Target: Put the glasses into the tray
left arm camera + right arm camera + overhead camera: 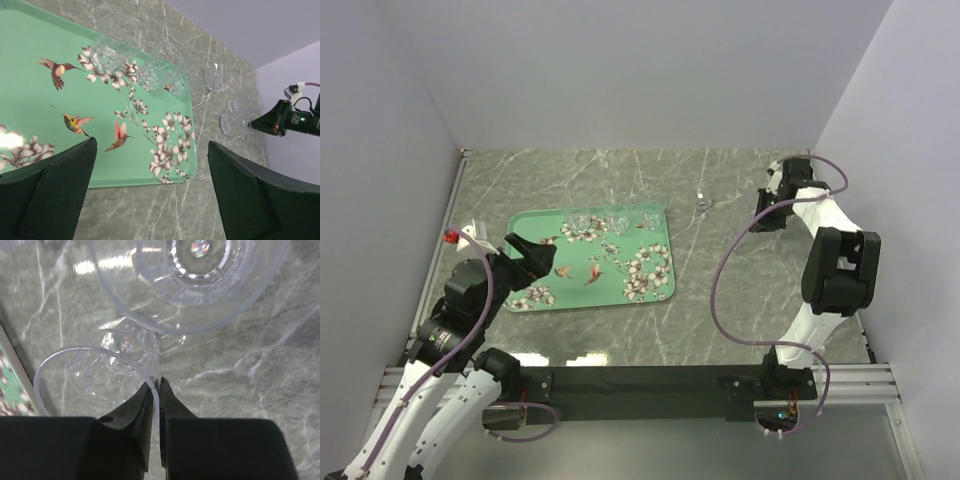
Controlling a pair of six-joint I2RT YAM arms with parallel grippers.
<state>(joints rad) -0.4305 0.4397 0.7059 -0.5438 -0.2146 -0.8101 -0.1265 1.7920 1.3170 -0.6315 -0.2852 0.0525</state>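
The mint-green tray (620,285) with white blossoms and small birds lies left of centre. Three clear glasses (616,221) stand in a row along its far edge; they also show in the left wrist view (107,50). One small glass (701,197) stands on the table right of the tray. My right gripper (156,385) is shut on the rim of a clear glass (100,375), with another glass (190,280) just beyond it. In the top view it (760,215) is at the back right. My left gripper (150,185) is open and empty above the tray's left edge.
The table is grey marble, closed in by white walls at the back and sides. The tray's edge (10,385) shows at the left of the right wrist view. A black bar (640,380) with the arm bases runs along the near edge.
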